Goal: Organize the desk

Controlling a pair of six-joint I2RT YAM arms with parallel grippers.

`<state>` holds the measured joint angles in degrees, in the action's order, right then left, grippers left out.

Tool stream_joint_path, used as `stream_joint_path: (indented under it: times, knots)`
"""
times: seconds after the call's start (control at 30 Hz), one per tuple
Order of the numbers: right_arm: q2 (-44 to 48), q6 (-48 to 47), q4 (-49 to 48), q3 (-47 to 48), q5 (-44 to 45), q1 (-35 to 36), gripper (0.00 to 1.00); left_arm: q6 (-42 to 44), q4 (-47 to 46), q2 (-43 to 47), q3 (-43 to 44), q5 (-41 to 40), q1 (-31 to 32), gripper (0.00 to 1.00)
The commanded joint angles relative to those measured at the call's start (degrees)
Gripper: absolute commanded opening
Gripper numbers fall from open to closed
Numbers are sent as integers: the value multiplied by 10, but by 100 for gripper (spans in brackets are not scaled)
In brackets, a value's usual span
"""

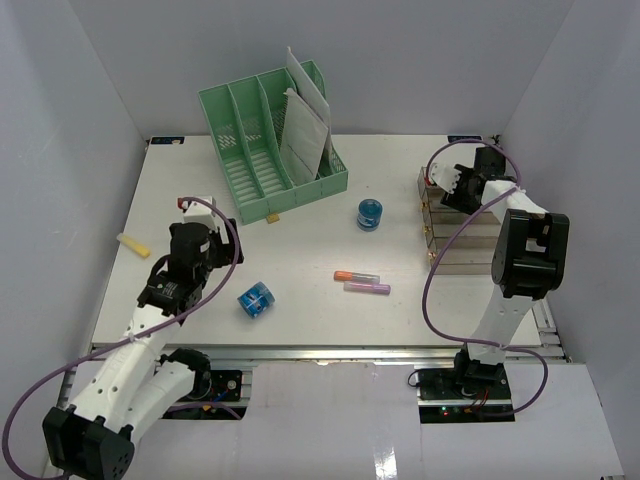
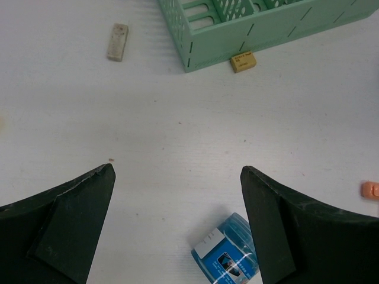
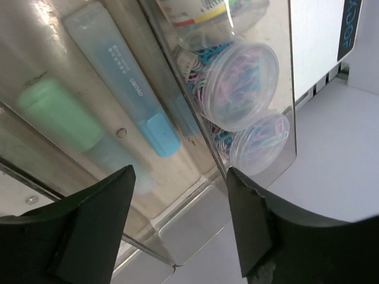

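The white desk (image 1: 300, 250) holds scattered items. One blue jar (image 1: 256, 299) lies on its side near the front left; it also shows in the left wrist view (image 2: 228, 254), low by the right finger. A second blue jar (image 1: 370, 213) stands mid-desk. An orange-capped marker (image 1: 357, 275) and a purple marker (image 1: 367, 288) lie side by side. My left gripper (image 1: 203, 222) (image 2: 177, 171) hovers open and empty over bare desk. My right gripper (image 1: 447, 182) (image 3: 177, 174) is open and empty over the clear tray's (image 1: 452, 235) far end.
A green file rack (image 1: 270, 140) (image 2: 254, 23) with papers stands at the back. A small brown block (image 2: 243, 61) lies at its foot and a white eraser (image 2: 117, 42) to its left. A yellow marker (image 1: 133, 244) lies far left. The tray (image 3: 195, 225) holds highlighters (image 3: 139, 97) and paper-clip tubs (image 3: 243, 83).
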<state>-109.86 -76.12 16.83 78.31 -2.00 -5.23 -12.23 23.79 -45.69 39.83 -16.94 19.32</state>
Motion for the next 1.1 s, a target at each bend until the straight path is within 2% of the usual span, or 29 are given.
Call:
stream_joint_path:
  times: [0.0, 0.07, 0.2, 0.27, 0.33, 0.47, 0.53, 0.57, 0.67, 0.73, 0.83, 1.07]
  knots:
    - [43, 65, -16, 4, -4, -6, 72, -32, 14, -32, 14, 80, -66, 98]
    - [71, 106, -16, 1, -14, -7, 74, -47, 11, -44, 16, 147, -123, 98]
    - [175, 195, -21, -59, -111, -5, 86, -105, -16, -105, 21, 280, -244, 98]
    - [215, 230, -17, -88, -174, -2, 90, -138, -26, -136, 28, 322, -297, 98]
    - [246, 252, -12, -118, -210, 7, 90, -195, -25, -164, 41, 325, -339, 97]
    - [329, 294, -32, -173, -318, 20, 90, -260, 18, -259, 118, 197, -375, 93]
    - [372, 354, -93, -221, -377, 21, 90, -274, 31, -308, 155, 125, -379, 93]
    - [383, 413, -116, -240, -400, 21, 90, -275, 32, -323, 165, 94, -382, 93]
    - [393, 410, -87, -252, -569, 21, 92, -258, 25, -390, 197, 54, -400, 94]
    - [389, 419, -61, -247, -628, 22, 96, -229, 14, -419, 212, 39, -419, 94]
    - [392, 438, -52, -256, -659, 24, 99, -201, 11, -470, 235, 23, -448, 93]
    - [410, 439, -52, -285, -643, 29, 100, -184, 17, -574, 291, -10, -460, 92]
